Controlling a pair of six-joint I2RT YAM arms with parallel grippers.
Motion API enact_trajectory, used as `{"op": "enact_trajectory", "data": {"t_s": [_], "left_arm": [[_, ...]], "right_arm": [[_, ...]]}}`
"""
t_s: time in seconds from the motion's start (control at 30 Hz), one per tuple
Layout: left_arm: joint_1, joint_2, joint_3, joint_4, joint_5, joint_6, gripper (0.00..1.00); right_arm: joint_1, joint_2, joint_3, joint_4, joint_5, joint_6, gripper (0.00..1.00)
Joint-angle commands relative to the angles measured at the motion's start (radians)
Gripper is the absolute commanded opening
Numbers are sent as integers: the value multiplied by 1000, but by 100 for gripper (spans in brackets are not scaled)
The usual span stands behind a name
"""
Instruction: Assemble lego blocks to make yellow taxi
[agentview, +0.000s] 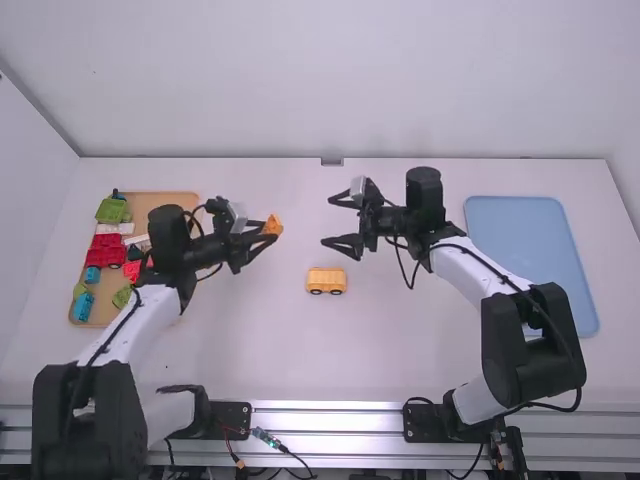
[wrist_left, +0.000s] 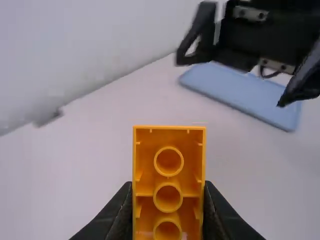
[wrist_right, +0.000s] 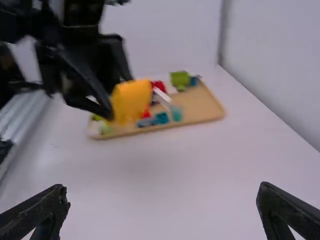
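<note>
My left gripper (agentview: 268, 234) is left of the table's middle, shut on a yellow-orange lego block (agentview: 273, 226). In the left wrist view the block (wrist_left: 168, 165) turns its hollow, tube-lined underside to the camera, between the fingers of the left gripper (wrist_left: 168, 200). My right gripper (agentview: 336, 221) stands wide open and level, pointing left, with nothing between its fingers; in the right wrist view the right gripper (wrist_right: 162, 200) has its two fingers far apart. A yellow car base with dark wheels (agentview: 327, 281) rests upright on the table, nearer the camera than both grippers and between them.
On the left, a tan tray (agentview: 165, 199) holds green, red, blue and white lego pieces, partly behind the left arm. A blue tray (agentview: 520, 208) lies at the right, partly behind the right arm. A wall (agentview: 330, 80) rises behind the table.
</note>
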Motion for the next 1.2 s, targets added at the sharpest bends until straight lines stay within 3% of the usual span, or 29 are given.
{"op": "enact_trajectory", "data": {"t_s": [0.0, 0.23, 0.27, 0.37, 0.53, 1.0, 1.17], "left_arm": [[-51, 46, 17, 81, 85, -84, 2], [-129, 196, 17, 458, 119, -294, 2], [-133, 205, 17, 478, 120, -304, 2], [-176, 303, 17, 740, 197, -365, 2], [-205, 372, 17, 944, 115, -502, 2], [-247, 384, 17, 1044, 108, -518, 2], [-243, 384, 11, 1063, 110, -510, 2]], "right_arm": [[-3, 23, 21, 26, -192, 14, 97], [-3, 66, 23, 195, -319, 122, 77], [-3, 66, 23, 204, -319, 131, 76], [-2, 66, 23, 285, -286, 225, 73], [-2, 66, 23, 284, -288, 231, 72], [24, 66, 23, 324, -282, 243, 59], [24, 66, 23, 323, -289, 242, 59]]}}
